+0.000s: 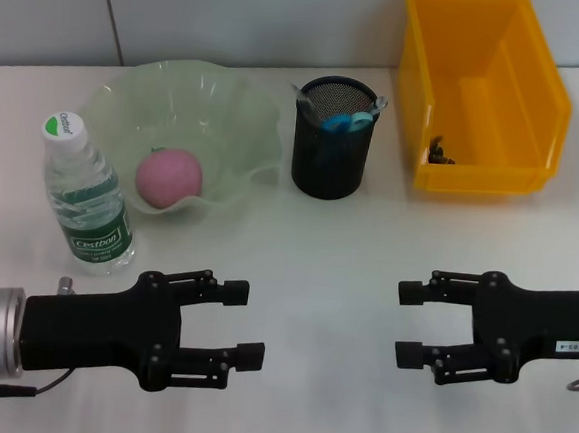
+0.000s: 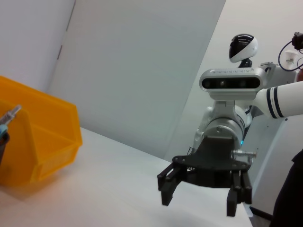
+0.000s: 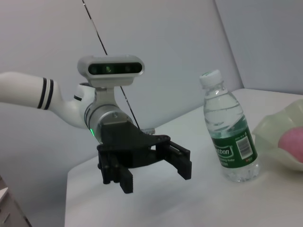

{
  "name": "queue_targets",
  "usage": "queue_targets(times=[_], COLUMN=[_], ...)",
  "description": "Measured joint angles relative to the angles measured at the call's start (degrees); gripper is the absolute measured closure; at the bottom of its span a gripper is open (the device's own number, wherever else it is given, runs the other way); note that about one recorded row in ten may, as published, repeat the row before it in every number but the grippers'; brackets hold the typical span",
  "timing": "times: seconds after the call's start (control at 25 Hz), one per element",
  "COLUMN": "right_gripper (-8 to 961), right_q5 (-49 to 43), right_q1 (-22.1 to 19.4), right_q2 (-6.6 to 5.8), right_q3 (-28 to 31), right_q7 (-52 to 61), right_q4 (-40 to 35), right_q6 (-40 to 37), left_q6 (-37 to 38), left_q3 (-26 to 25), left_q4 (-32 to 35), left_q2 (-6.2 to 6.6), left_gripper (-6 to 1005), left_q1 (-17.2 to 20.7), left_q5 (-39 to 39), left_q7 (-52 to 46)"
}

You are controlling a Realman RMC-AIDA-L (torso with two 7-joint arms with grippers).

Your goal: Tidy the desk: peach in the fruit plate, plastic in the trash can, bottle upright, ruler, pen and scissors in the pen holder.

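Pink peach [image 1: 169,177] lies in the fruit plate [image 1: 240,102], far-left. Left gripper [image 1: 241,323] is nearer; right gripper [image 1: 408,323] idles. Both jaws open, empty.

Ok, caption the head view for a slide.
Open left gripper and right gripper before upright bottle, peach in plate.

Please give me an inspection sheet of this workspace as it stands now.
Surface: white table, nothing spilled.
Job's things: peach in the plate; bottle upright beside the plate; pen holder holds blue-handled scissors and other items; yellow bin holds a small dark scrap.
Clutter: nothing seen.
Grippers: left gripper and right gripper both open, empty, facing each other near the table's front edge.
Cables: thin cable at the left arm's wrist.
Surroundings: plain grey wall.
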Motion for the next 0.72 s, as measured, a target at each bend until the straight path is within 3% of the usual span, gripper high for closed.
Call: queue_targets(times=[0.72], right_gripper=[127], right_q5=[0.3], right_q1=[0.0], right_q2=[-0.05], right_q3=[0.2], right_q7=[-0.2], right_q4=[0.5], right_q6=[-0.4], left_q6=[-1.8], left_q3=[-0.6], left_q4=[-0.1], left_q2=[0.61], left_gripper=[202], left_q1=[0.7], left_q5=[0.1], left_q7=[-0.3])
